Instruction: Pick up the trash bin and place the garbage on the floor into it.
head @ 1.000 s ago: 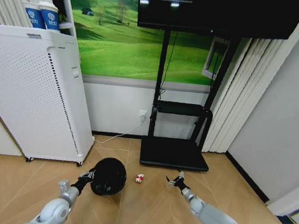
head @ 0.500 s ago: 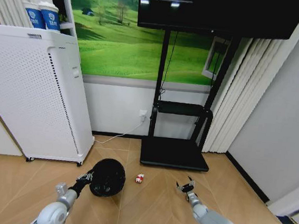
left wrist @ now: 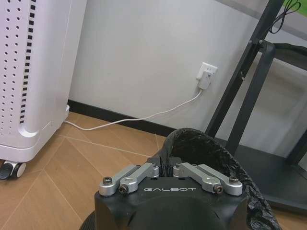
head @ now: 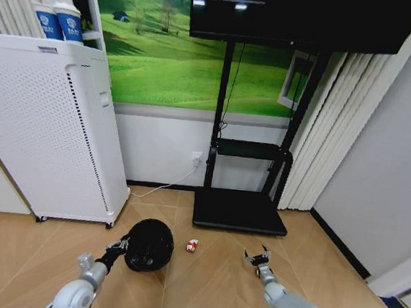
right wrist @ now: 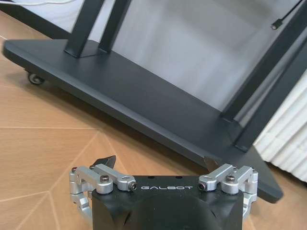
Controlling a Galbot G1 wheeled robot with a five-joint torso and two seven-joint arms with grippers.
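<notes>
Now our left gripper (head: 119, 246) is clamped on the rim of the trash bin (head: 149, 243), low centre-left; a thin pinch could slip. Our right gripper (head: 257, 257) hangs spread and empty, well right of the wrapper (head: 192, 245).

Bright, even indoor light. Ceiling lamps glare as white patches on the dark screen (head: 306, 14). Soft shadows under the black stand base (head: 238, 211). Head view bows straight lines toward its edges. Wrist views sharp.
</notes>
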